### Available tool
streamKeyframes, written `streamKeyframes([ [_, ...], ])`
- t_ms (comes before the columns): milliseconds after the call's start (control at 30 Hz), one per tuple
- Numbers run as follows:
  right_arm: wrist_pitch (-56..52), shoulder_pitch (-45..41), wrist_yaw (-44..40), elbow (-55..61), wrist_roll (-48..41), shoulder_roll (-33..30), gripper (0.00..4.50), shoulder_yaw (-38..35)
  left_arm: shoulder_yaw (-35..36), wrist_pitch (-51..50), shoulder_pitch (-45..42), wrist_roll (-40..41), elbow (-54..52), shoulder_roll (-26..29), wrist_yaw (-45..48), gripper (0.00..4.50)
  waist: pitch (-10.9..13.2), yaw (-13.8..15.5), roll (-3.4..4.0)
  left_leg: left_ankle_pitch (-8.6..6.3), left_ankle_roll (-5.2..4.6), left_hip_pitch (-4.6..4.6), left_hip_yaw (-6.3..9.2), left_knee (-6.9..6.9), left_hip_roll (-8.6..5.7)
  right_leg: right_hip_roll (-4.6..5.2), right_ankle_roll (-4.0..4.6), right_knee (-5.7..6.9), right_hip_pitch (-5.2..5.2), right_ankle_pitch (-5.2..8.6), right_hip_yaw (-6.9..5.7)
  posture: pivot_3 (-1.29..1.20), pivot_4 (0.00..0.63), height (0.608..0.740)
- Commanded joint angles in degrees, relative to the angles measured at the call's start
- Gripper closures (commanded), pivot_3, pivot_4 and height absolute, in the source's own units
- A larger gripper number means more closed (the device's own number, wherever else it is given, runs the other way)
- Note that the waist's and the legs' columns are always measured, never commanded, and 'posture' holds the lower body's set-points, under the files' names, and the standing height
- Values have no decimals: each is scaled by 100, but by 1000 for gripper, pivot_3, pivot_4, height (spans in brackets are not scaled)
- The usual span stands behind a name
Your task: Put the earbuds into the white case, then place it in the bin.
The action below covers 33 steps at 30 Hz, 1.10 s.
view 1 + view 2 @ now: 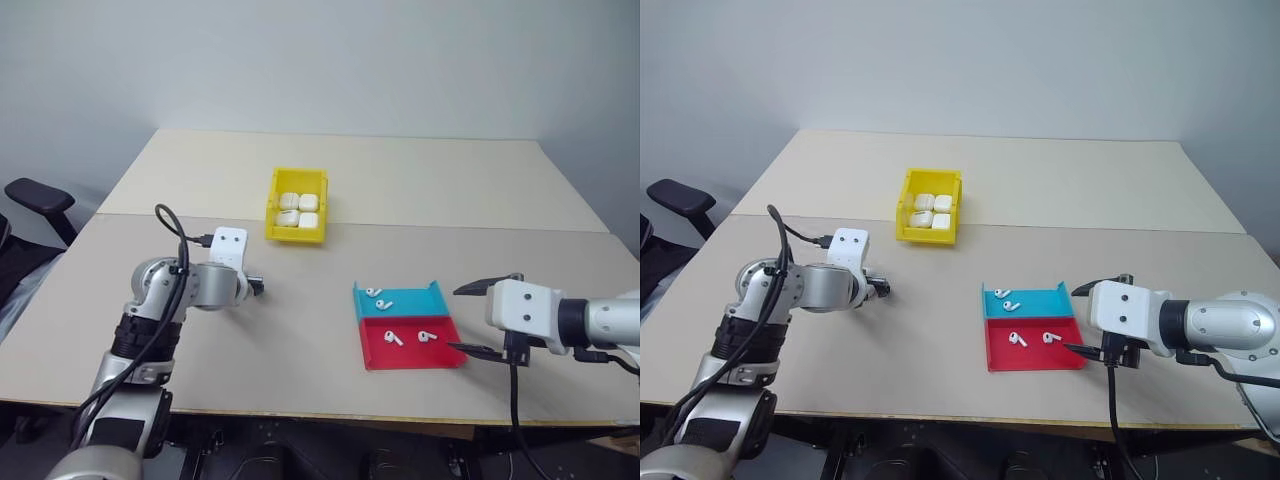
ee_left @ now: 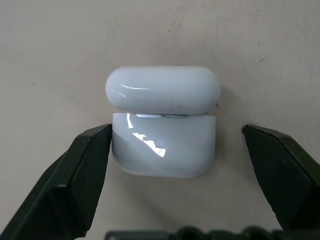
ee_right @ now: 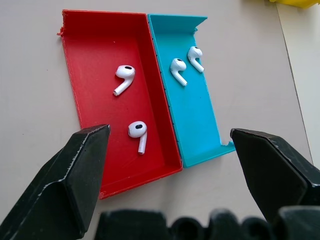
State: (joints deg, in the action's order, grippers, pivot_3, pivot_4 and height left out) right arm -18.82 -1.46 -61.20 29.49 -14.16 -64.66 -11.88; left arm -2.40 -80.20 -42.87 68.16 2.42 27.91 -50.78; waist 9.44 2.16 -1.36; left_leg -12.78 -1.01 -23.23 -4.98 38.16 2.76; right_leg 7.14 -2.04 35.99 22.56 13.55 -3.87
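Up close, the white case (lid ajar) sits between spread fingers — untouched.

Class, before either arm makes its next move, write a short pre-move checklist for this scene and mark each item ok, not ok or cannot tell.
1. Left claw open around the white case: ok.
2. Case lid raised for loading: ok.
3. Right claw open over the tray: ok.
4. Four earbuds lying loose in the tray: ok.
5. Room left in the yellow bin: ok.
6. Case sockets empty: cannot tell.
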Motion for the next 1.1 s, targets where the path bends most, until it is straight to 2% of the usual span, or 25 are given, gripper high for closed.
streamKeyframes([
  [33, -14, 25, 36, 182, 24, -35, 19, -221, 332, -270, -172, -550, -19, -244, 230, 0, 0, 1, 0, 0, 0, -1, -1, 0, 0, 0, 0, 0, 0, 0, -1, 0, 150, 740],
  [300, -20, -2, 114, 169, 112, 10, 19, -97, 1086, -1027, -112, -1512, -196, -930, 731, 0, 0, 5, -1, 0, 0, -1, -1, 0, -1, 0, -1, -1, -1, 0, -2, 0, 150, 740],
  [433, -48, -36, 132, 184, 126, 35, 0, -51, 1234, -1225, -102, -2010, -321, -1129, 1021, 766, 0, 2, -1, 1, 1, 0, -2, 0, -1, 1, -2, -3, -3, 0, -2, 0, 150, 740],
  [533, -43, -32, 142, 179, 160, 54, 0, -43, 1231, -1230, -111, -2379, -396, -1172, 1246, 1703, -1, -14, -1, 1, 2, 2, -2, 0, -1, 0, -2, -2, -3, 0, -2, 0, 150, 740],
  [800, -16, -28, 147, 181, 228, 60, 0, -69, 765, -1180, -301, -3128, -1261, -769, 2229, 1721, 2, -24, -6, 0, 1, -11, -1, -2, 0, 0, -1, 1, 12, 0, -2, 0, 150, 740],
  [900, 73, -55, 103, 136, 244, 16, 0, -153, 425, -672, -271, -3034, -2137, -152, 3164, 1721, 3, -25, -6, 13, 22, -24, -3, -3, 1, 0, -1, 1, 26, 0, 0, 0, 150, 740],
  [1000, 59, -237, 74, 95, 215, -31, 0, -170, -118, 1116, 363, -3499, -3252, 741, 4463, 1721, 1, -49, -3, 14, 25, -44, -10, -5, 2, 0, 0, 4, 51, -1, 8, 0, 150, 740],
  [1067, 5, -373, 34, 98, 140, -39, 0, -160, -236, 2119, 814, -3784, -3561, 1052, 5153, 1721, -1, -75, 0, 15, 26, -40, -22, -10, 3, 2, 2, 2, 54, -1, 15, 0, 150, 740],
  [1100, 26, -433, 23, 120, 100, -18, 0, -175, -209, 2980, 1108, -3968, -3590, 1081, 5621, 1721, -1, -73, 0, 15, 26, -38, -26, -11, 3, 3, 2, 2, 52, -1, 15, 0, 150, 740],
])
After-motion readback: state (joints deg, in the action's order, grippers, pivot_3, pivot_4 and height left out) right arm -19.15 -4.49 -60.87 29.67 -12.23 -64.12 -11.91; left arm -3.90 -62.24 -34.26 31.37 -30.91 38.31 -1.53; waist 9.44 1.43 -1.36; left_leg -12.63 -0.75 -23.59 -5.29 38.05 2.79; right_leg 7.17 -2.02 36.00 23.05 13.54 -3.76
